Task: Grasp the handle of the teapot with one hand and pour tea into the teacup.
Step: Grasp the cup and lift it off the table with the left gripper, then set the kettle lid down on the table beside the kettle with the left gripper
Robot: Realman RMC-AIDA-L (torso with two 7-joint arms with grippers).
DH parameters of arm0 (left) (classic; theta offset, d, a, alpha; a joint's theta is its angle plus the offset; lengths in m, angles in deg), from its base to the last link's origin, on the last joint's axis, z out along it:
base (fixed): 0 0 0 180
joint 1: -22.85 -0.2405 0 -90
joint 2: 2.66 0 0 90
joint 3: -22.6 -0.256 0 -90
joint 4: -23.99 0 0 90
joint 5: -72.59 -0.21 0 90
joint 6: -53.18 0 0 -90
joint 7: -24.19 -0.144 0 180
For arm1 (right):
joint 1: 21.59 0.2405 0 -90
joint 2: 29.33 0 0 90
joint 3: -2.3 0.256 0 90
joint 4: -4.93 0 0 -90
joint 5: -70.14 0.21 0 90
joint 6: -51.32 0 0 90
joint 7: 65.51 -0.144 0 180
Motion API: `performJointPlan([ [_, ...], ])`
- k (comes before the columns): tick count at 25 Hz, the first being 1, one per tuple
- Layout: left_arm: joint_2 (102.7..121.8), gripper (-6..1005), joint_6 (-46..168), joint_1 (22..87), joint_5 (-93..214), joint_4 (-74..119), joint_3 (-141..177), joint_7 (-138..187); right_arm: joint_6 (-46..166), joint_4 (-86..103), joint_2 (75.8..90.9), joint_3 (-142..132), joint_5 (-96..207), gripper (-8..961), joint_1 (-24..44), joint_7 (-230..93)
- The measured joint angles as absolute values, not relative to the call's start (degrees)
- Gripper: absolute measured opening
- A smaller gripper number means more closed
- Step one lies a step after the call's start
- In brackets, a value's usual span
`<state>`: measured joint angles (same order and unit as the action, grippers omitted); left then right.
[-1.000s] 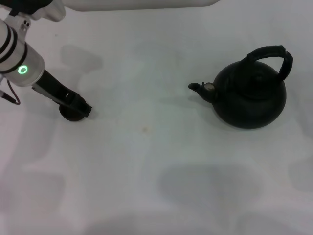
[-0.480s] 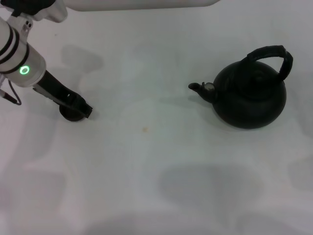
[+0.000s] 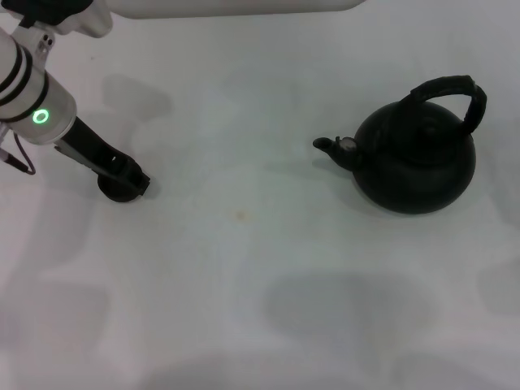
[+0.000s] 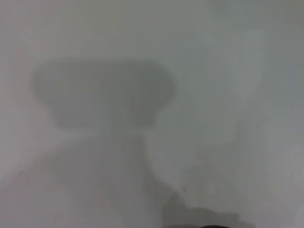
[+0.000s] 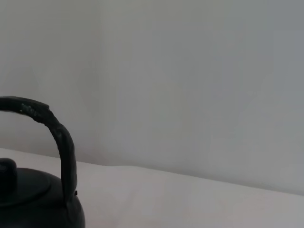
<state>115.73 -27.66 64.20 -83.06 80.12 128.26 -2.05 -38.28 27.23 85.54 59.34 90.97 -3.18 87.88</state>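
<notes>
The matte-black teapot (image 3: 414, 158) stands on the white table at the right, its spout (image 3: 327, 145) pointing left. Its arched black handle (image 3: 455, 91) stands upright over the lid. The right wrist view shows part of the handle (image 5: 61, 142) and the lid (image 5: 19, 183) from close by. The small dark teacup (image 3: 114, 191) sits at the left, mostly hidden under my left gripper (image 3: 134, 179), which is right on top of it. My right gripper shows in no view.
The white table (image 3: 244, 268) stretches between teacup and teapot, with soft shadows at the front. A white wall edge (image 3: 236, 6) runs along the back. The left wrist view shows only a blurred white surface (image 4: 213, 95) with a shadow.
My left gripper has just started to close at the teacup. The teapot has not moved.
</notes>
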Motion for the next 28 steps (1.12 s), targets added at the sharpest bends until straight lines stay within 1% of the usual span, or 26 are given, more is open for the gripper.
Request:
performJointPlan([
  [4, 115.73, 701, -27.76, 64.21, -83.06, 80.16, 128.26, -2.1, -38.24, 27.2, 85.54, 59.22, 91.26, 841, -3.14, 87.91],
  [12, 115.69, 701, -29.36, 66.67, -82.82, 82.14, 128.2, -3.3, -38.36, 27.15, 85.59, 58.94, 91.42, 841, -3.13, 87.96],
  [18, 115.7, 702, -29.59, 70.67, -82.19, 81.98, 127.68, -6.5, -38.65, 26.38, 85.6, 58.89, 91.4, 840, -3.34, 88.12],
  [28, 116.21, 702, -30.14, 74.54, -75.68, 81.76, 113.38, -6.87, -38.69, 25.68, 85.46, 58.81, 91.25, 841, -3.66, 88.23],
])
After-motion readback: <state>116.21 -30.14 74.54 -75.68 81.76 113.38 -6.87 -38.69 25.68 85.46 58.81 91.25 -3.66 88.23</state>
